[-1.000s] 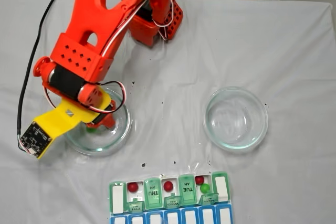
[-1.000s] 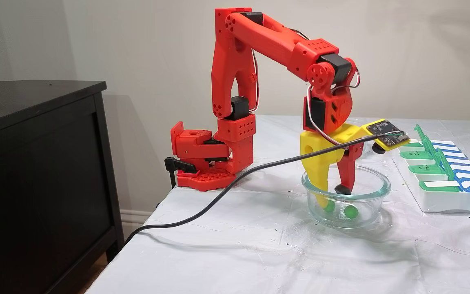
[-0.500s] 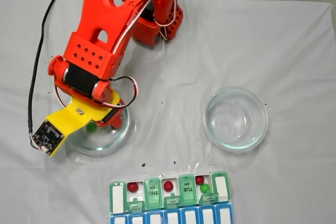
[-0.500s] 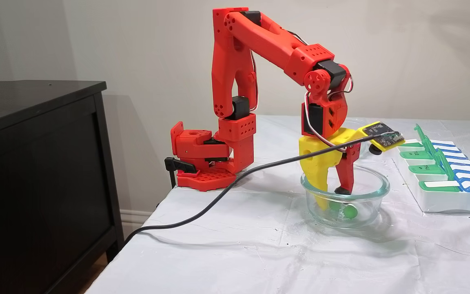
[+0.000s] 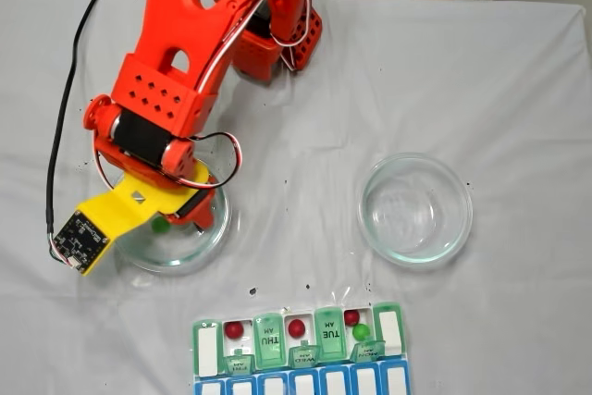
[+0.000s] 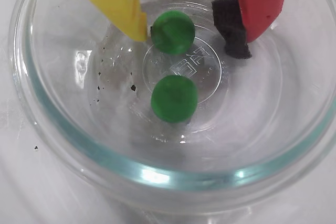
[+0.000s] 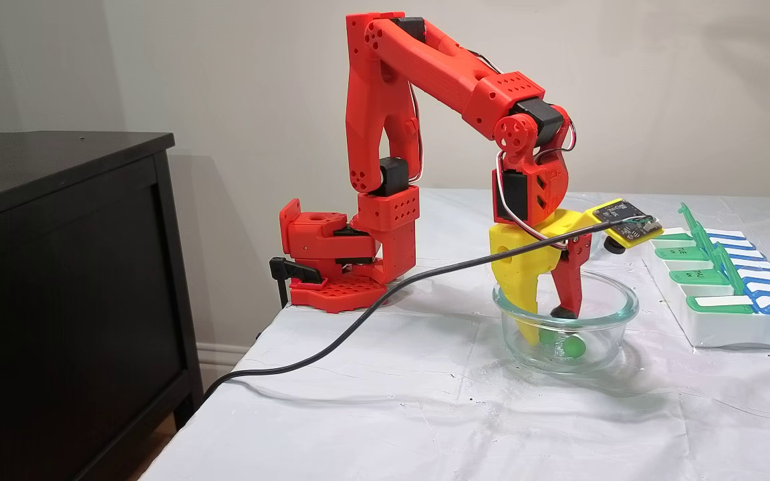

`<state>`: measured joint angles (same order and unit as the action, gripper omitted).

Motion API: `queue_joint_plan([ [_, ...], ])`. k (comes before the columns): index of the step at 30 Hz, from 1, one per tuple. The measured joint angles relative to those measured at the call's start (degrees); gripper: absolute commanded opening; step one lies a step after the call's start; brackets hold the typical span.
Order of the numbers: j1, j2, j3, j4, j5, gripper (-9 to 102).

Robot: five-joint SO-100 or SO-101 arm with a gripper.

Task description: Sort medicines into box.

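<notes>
Four balls sit in the box [image 5: 298, 351]; my pincer [image 6: 191, 32] (fingers apart) straddles one of two green balls [image 6: 173, 31] left.

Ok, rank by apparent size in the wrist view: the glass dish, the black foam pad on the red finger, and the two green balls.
1. Glass dish, largest by far.
2. The two green balls, which look alike, so I won't rank them.
3. Black foam pad, slightly smaller, though partly hidden by the red finger.
</notes>
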<state>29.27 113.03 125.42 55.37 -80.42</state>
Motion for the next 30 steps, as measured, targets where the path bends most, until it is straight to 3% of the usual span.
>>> queue_joint_plan([
  [13, 0.35, 0.00, 0.00, -1.41, 0.00, 22],
  [16, 0.35, 0.00, 0.18, -1.49, 0.09, 1],
  [30, -1.05, 1.14, 1.67, -0.09, 1.76, 0],
])
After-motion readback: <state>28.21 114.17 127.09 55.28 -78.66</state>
